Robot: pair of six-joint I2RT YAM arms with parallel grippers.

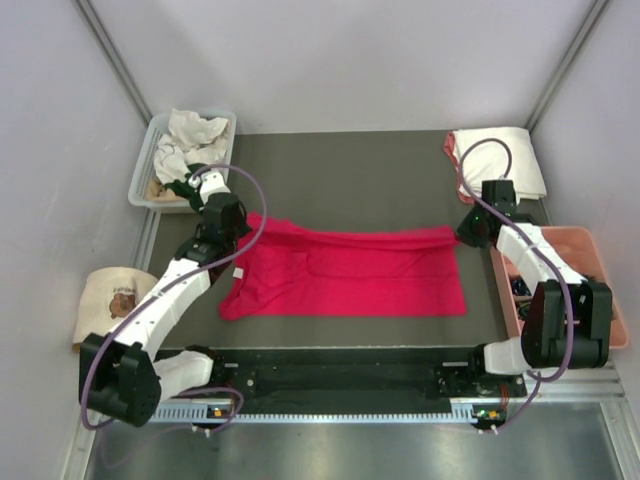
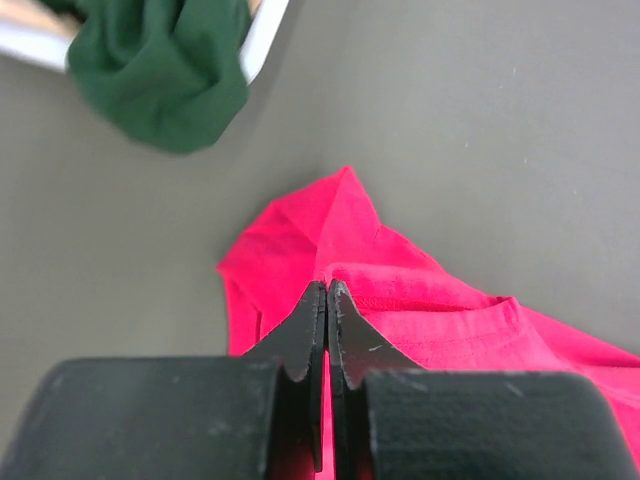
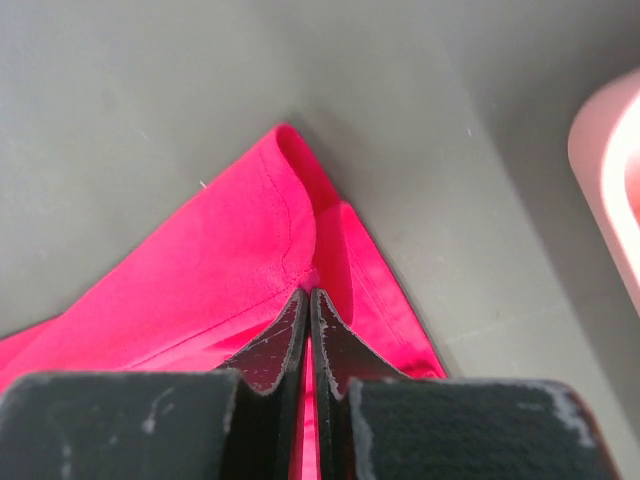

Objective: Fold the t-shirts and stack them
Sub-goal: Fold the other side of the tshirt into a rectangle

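Table (image 1: 380, 180); tee (image 1: 350, 275) (red) btwn end effectors (image 2: 327, 292) (image 3: 306, 296)

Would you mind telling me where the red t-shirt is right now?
In the top view the red t-shirt lies spread across the middle of the table, its far corners pinched by the left gripper and right gripper.

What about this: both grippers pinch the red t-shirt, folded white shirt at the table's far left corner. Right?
No: the top view shows the folded white shirt at the far right corner. The left gripper and right gripper do pinch the red t-shirt.
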